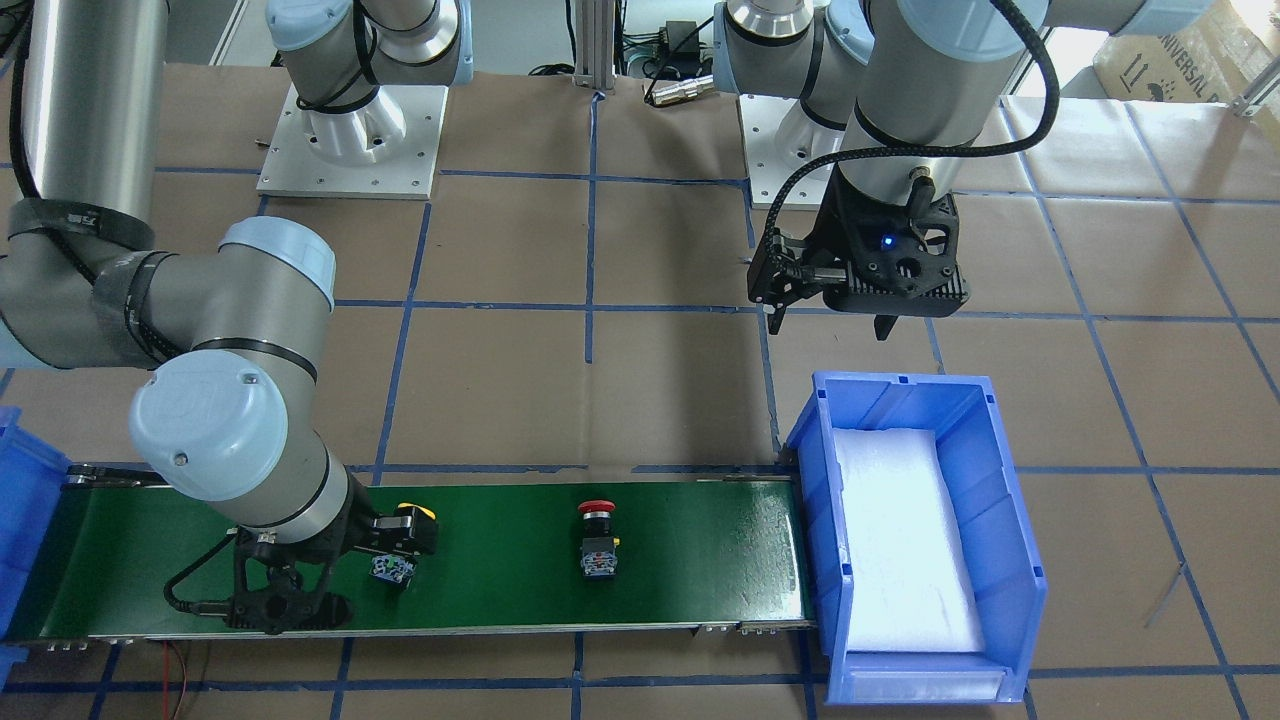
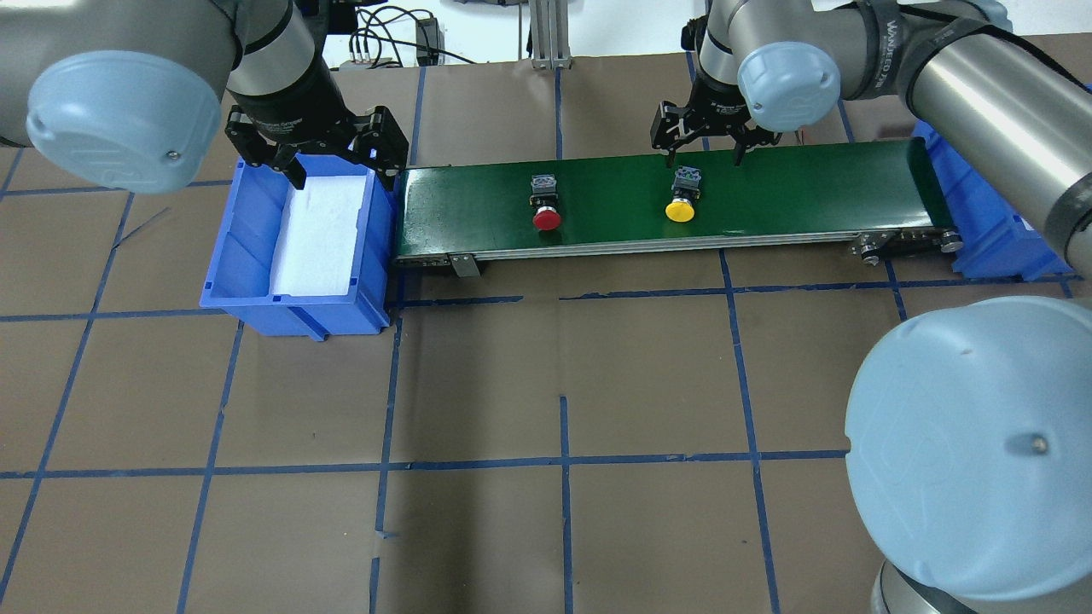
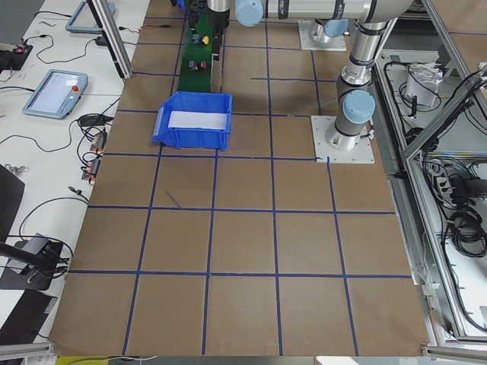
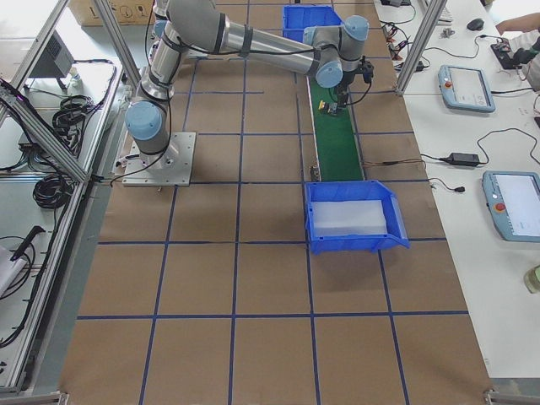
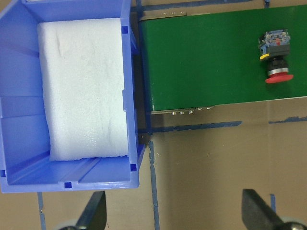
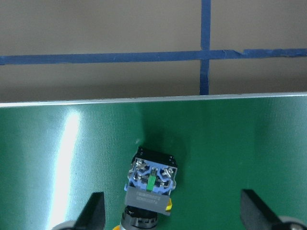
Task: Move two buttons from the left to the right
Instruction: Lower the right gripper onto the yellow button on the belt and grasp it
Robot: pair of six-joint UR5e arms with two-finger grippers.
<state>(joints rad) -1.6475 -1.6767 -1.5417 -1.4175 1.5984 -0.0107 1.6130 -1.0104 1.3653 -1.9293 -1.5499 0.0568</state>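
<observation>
We see the yellow button (image 2: pixel 683 194) and red button (image 2: pixel 543 201) on the belt (image 2: pixel 810 188), not there yet. The left gripper (image 2: pixel 339 175) and right gripper (image 2: pixel 703 156) have wide, empty fingers.

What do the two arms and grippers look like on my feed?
Both arms are silver tubes with pale blue joint caps: left arm, right arm. Each ends in a black two-finger gripper: left gripper, right gripper. A black braided cable runs along the left arm, and a small blue light glows on its wrist mount.
</observation>
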